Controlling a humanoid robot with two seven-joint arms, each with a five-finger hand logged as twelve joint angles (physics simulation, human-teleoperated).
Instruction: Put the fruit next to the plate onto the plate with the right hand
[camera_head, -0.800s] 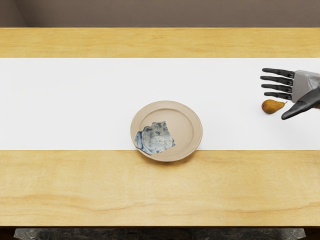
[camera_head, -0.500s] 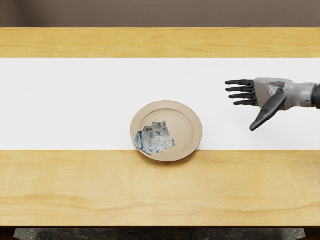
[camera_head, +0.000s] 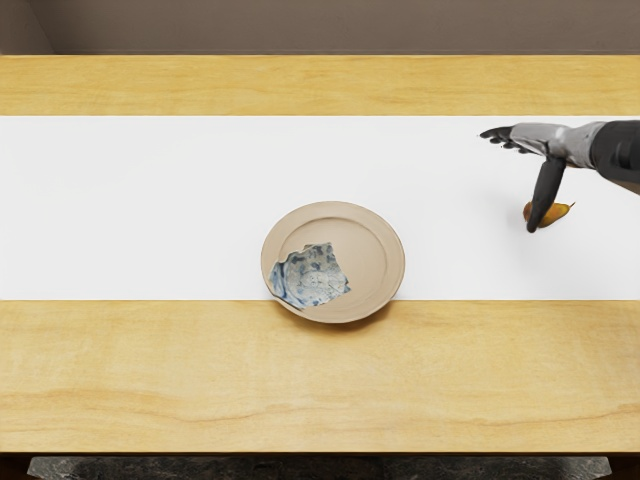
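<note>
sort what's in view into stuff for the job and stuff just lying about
For the job:
pear, on the runner beside the plate
plate
right hand, open, over the pear

Just there:
white runner
table
blue patch on the plate

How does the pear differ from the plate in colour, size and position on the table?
The pear is small and orange-brown; the plate is much larger and pale beige. The pear lies far right, partly hidden by the right hand; the plate sits mid-table, carrying a blue-white patterned piece. Both rest on the white strip.
</note>
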